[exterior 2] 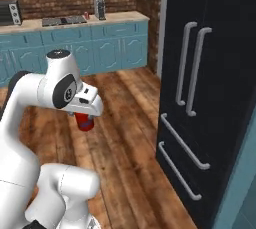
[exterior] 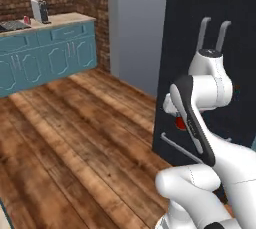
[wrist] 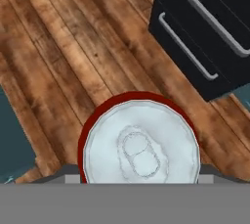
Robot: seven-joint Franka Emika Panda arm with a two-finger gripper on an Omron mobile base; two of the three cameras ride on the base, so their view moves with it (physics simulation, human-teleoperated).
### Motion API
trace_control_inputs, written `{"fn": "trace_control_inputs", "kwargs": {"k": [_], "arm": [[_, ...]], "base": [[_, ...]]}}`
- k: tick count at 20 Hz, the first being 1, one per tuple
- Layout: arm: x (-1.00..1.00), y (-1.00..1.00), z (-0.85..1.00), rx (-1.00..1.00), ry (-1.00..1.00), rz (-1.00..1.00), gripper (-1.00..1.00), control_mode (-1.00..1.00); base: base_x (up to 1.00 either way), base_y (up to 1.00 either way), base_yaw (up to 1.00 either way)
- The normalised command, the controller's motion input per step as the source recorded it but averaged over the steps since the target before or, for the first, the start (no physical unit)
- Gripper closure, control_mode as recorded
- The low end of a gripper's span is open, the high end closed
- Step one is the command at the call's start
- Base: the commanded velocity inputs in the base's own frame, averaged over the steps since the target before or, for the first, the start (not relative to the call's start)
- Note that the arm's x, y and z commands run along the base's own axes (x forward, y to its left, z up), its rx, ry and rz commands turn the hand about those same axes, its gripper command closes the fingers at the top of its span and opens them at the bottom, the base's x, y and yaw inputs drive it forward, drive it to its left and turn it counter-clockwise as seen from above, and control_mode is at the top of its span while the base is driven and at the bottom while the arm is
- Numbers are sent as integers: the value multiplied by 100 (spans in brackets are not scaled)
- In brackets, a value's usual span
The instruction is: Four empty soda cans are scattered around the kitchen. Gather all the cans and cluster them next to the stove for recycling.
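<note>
Claw [exterior 2: 86,118] clamped on a small red cylindrical soda can [exterior 2: 85,121], hanging upright above the wooden floor [exterior 2: 125,138]. Flat black glass stove [exterior 2: 64,21] far ahead on the counter [exterior 2: 120,18], so a long carry looks due.

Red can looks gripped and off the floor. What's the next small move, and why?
Probably drive the base toward the far counter and keep the grip. The gripper is shut on the red can, carried over the wooden floor beside the black fridge. The stove sits on that counter across the room, beyond the arm's likely reach from here.
</note>
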Motion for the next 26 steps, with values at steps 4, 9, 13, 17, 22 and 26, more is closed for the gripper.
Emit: {"fn": "trace_control_inputs", "kwargs": {"k": [4,9,13,17,22,26], "arm": [[0,0,0,0,0,0,100,100],[0,0,0,0,0,0,100,100],[0,0,0,0,0,0,100,100],[0,0,0,0,0,0,100,100],[0,0,0,0,0,0,100,100],[0,0,0,0,0,0,100,100]], "base": [[100,-12,66],[100,-15,58],[100,-27,50],[100,-67,29],[100,-75,22],[100,-40,15]]}}
